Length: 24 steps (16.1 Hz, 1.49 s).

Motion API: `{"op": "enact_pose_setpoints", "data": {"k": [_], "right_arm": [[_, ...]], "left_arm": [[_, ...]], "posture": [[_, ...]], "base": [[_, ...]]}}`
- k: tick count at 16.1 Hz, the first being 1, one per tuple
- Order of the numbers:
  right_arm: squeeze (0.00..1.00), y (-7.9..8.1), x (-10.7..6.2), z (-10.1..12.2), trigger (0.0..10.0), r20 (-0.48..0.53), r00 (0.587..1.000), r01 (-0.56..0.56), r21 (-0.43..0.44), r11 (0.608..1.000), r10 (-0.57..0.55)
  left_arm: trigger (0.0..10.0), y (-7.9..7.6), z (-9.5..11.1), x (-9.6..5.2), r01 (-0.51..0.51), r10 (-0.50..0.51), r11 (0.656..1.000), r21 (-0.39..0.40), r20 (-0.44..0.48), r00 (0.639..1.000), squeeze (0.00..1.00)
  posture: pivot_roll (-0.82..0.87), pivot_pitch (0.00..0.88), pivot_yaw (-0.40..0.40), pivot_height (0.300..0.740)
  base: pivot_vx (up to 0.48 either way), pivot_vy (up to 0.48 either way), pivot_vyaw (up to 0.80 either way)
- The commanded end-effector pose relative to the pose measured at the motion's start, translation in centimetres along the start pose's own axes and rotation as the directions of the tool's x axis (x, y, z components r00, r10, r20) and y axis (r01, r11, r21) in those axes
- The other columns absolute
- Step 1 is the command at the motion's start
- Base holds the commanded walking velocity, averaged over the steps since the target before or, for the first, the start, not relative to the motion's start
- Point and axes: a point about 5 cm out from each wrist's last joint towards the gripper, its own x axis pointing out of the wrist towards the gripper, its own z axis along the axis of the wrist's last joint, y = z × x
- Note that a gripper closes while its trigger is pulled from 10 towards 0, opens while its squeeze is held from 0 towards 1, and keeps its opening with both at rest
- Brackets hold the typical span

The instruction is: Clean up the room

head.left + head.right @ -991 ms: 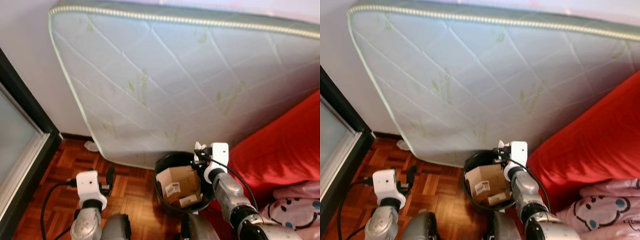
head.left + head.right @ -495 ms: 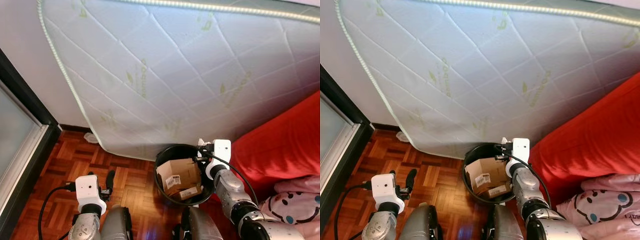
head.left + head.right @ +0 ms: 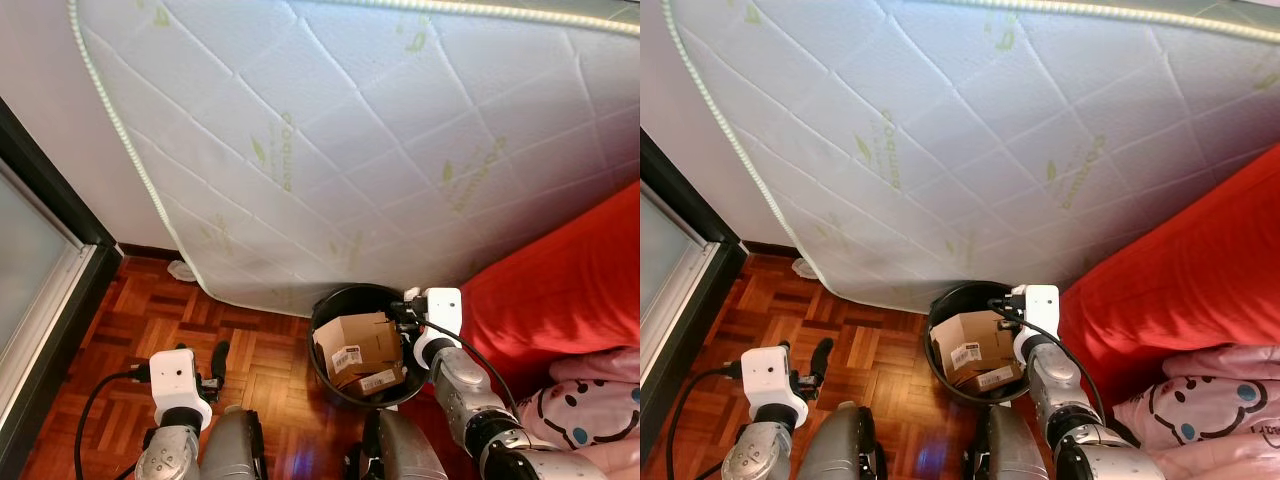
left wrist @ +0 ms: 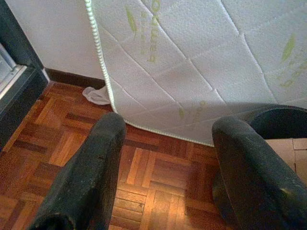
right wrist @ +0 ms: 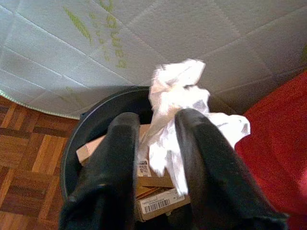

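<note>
A black round bin stands on the parquet against a leaning mattress, with cardboard boxes inside. My right gripper hovers at the bin's right rim and is shut on a crumpled white paper that sticks out between its black fingers, above the bin's opening. My left gripper is open and holds nothing, low over the floor to the left of the bin. A small white scrap lies on the floor by the mattress corner.
The white quilted mattress leans on the wall behind the bin. A red bed cover rises on the right, with a pink patterned cloth at its lower edge. A dark door frame lines the left. Parquet floor lies open to the left.
The camera has shifted, so the bin sits slightly higher in view. My right gripper stays at the bin's rim with the paper in it; the left arm is unchanged.
</note>
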Motion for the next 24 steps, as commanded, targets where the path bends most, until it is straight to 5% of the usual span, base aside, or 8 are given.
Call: {"op": "enact_pose_setpoints", "data": {"k": [1, 11, 12, 13, 15, 24], "right_arm": [[1.0, -0.4, -0.3, -0.9, 10.0, -0.039, 0.999, 0.014, 0.012, 1.0, -0.014], [1.0, -0.2, -0.5, -1.7, 10.0, -0.07, 0.998, 0.002, 0.016, 1.0, -0.001], [0.65, -0.3, -0.6, -1.9, 10.0, -0.079, 0.997, 0.005, 0.017, 1.0, -0.003], [0.0, -0.6, -0.8, -2.3, 10.0, -0.089, 0.996, 0.014, 0.03, 0.999, -0.011], [0.0, -1.1, -1.5, -3.5, 10.0, -0.094, 0.996, 0.018, 0.08, 0.997, -0.011], [0.0, -1.8, -4.5, -9.1, 10.0, -0.255, 0.967, 0.044, 0.057, 0.997, -0.028]], "left_arm": [[10.0, -0.1, -0.4, -0.5, 0.001, -0.001, 1.0, -0.006, -0.025, 1.0, 0.0], [10.0, -0.1, -0.4, -0.5, 0.001, -0.001, 1.0, -0.005, -0.041, 0.999, 0.0], [10.0, 0.0, -0.6, -0.4, 0.002, -0.003, 1.0, -0.006, -0.05, 0.999, 0.0], [10.0, 0.1, -0.8, -0.4, -0.002, 0.002, 1.0, -0.003, -0.061, 0.998, 0.0], [10.0, 0.4, -1.0, 0.1, -0.016, 0.016, 1.0, -0.008, -0.071, 0.997, 0.0], [10.0, 0.5, -3.0, 1.7, -0.014, 0.012, 1.0, -0.01, -0.179, 0.984, 0.0]], "posture": [[0.08, 0.261, -0.075, 0.647], [0.09, 0.262, -0.074, 0.647], [0.09, 0.252, -0.074, 0.647], [0.08, 0.247, -0.074, 0.647], [0.08, 0.231, -0.068, 0.647], [0.05, 0.139, -0.06, 0.74]], "base": [[0.0, 0.0, 0.0], [0.0, 0.0, 0.0], [0.0, 0.0, 0.0], [0.0, 0.0, 0.0], [0.0, 0.0, 0.0], [0.0, 0.0, 0.0]]}}
